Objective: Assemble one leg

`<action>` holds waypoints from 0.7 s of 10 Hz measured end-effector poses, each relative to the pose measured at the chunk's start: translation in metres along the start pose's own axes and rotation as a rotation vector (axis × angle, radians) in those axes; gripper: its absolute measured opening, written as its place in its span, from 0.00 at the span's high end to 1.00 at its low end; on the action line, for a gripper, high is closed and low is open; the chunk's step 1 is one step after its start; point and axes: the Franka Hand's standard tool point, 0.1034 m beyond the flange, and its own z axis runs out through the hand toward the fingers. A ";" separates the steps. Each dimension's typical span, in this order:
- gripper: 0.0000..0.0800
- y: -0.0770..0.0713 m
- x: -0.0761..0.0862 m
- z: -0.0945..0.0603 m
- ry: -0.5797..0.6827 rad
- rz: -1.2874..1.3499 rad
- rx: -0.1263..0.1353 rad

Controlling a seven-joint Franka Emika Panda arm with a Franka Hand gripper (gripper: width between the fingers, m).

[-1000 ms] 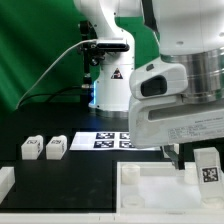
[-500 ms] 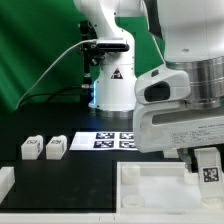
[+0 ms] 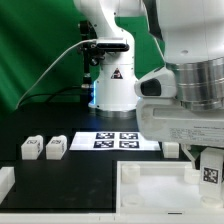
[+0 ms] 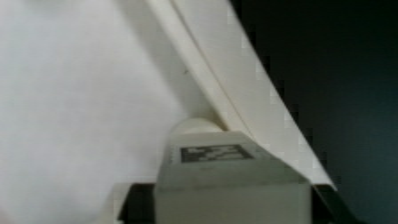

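My gripper (image 3: 209,158) is shut on a leg (image 3: 210,172), a small white block with a black-and-white tag, and holds it upright at the far right of the large white tray-like part (image 3: 150,190). In the wrist view the leg (image 4: 221,165) sits between my two dark fingers (image 4: 143,205), right against the tray part's raised rim (image 4: 222,75). Two more legs (image 3: 31,148) (image 3: 55,147) stand side by side on the black table at the exterior view's left. Another small white block (image 3: 171,149) lies behind the tray part.
The marker board (image 3: 115,141) lies flat mid-table in front of the arm's base (image 3: 110,90). A white part (image 3: 5,181) sticks in at the exterior view's lower left. A green backdrop stands behind.
My hand has shifted toward the exterior view's right, with the leg staying near the same spot over the tray part. The small white block behind the tray part has come into fuller view.
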 end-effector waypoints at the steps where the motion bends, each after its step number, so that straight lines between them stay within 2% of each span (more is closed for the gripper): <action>1: 0.64 -0.003 0.004 0.000 0.010 0.192 0.050; 2: 0.63 -0.002 0.008 0.000 0.023 0.379 0.120; 3: 0.63 -0.002 0.007 0.000 0.019 0.518 0.154; 5: 0.63 -0.006 0.004 0.002 0.008 0.727 0.160; 7: 0.63 -0.006 0.003 0.002 0.007 0.737 0.159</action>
